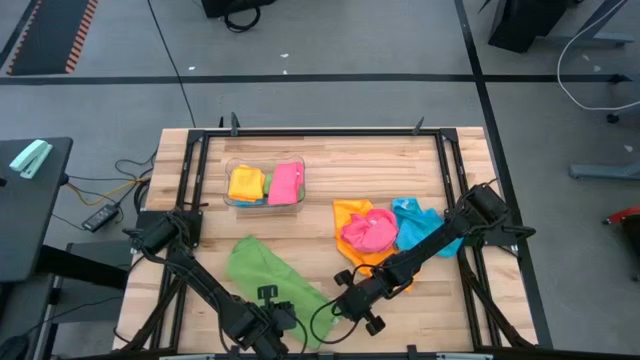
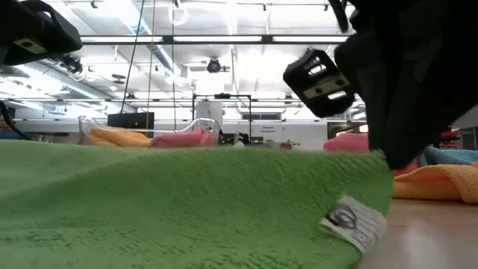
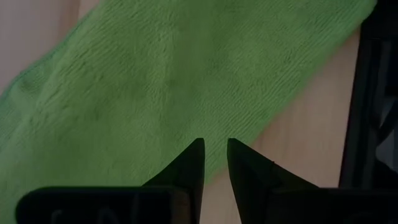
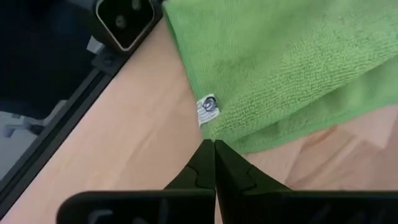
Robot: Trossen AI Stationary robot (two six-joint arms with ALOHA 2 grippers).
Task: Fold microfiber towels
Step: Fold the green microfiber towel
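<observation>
A green microfiber towel (image 1: 262, 272) lies on the table's near left part, folded over along one side (image 4: 348, 93), with a white tag (image 4: 208, 107) near one corner. My right gripper (image 4: 214, 144) is shut at that corner. My left gripper (image 3: 214, 148) is open by a narrow gap, over the towel's edge (image 3: 249, 134). Nothing shows between its fingers. Orange (image 1: 350, 212), pink (image 1: 368, 232) and blue (image 1: 415, 222) towels lie crumpled in a heap at the right. My right gripper pinches the green towel's corner (image 4: 225, 133) just beside the tag, between its two fingertips, coming in low from the table's right. In the low view that corner (image 2: 377, 172) rises to the gripper. The rest of the towel lies slack on the table.
A clear plastic bin (image 1: 232, 198) at the far left centre holds a folded yellow towel (image 1: 246, 183) and a folded pink one (image 1: 285, 184). A black frame rail (image 4: 56, 130) runs along the near edge. Bare wood (image 1: 420, 300) shows to the right of the right gripper.
</observation>
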